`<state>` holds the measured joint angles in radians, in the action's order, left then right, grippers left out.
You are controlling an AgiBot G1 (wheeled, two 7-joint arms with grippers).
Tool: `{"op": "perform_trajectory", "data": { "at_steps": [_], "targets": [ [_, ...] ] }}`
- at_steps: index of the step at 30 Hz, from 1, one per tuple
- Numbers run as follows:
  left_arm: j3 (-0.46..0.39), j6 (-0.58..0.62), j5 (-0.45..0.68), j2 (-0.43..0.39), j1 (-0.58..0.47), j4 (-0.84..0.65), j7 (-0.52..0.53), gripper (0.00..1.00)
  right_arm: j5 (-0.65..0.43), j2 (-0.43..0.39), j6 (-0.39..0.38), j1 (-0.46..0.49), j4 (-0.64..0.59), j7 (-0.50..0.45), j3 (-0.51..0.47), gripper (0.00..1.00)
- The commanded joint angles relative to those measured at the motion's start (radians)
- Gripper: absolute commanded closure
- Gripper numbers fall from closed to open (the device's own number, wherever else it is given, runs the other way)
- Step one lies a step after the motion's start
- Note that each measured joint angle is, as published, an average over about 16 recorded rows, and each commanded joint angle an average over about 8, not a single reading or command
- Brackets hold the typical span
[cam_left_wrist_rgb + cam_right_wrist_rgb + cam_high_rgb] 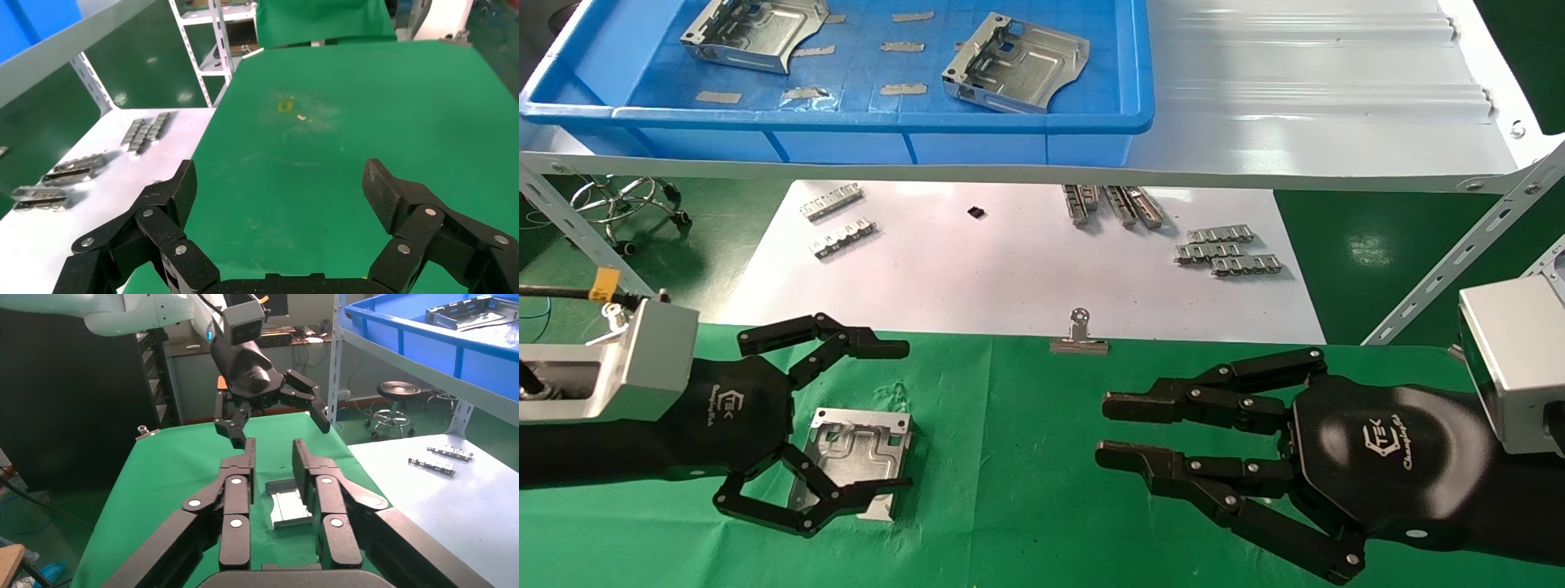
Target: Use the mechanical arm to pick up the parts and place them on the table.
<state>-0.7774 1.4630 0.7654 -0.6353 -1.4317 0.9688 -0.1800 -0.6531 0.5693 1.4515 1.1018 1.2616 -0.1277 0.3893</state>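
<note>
The square silver stamped metal plate [858, 457] lies on the green cloth table [1026, 506], directly under the left black gripper [903, 416], whose fingers are spread apart; the right gripper [1111, 433], only slightly open, is farther.

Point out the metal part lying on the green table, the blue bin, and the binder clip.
Part on table [858, 457], head view, embossed centre.
Blue bin [887, 118], head view, front rim.
Binder clip [1079, 343], head view, its body.
</note>
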Motion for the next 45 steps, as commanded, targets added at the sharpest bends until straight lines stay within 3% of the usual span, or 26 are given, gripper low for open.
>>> {"op": "perform_trajectory", "data": {
  "at_steps": [1,45],
  "targets": [
    [0.021,0.001,-0.001,0.001,0.015,0.014,0.016,0.0,0.0,0.0,0.0,0.0,0.0,0.0,0.0,0.0],
    [0.478,0.031,-0.033,0.023,0.343,0.303,0.353,0.0,0.0,0.0,0.0,0.0,0.0,0.0,0.0,0.0]
  ]
}}
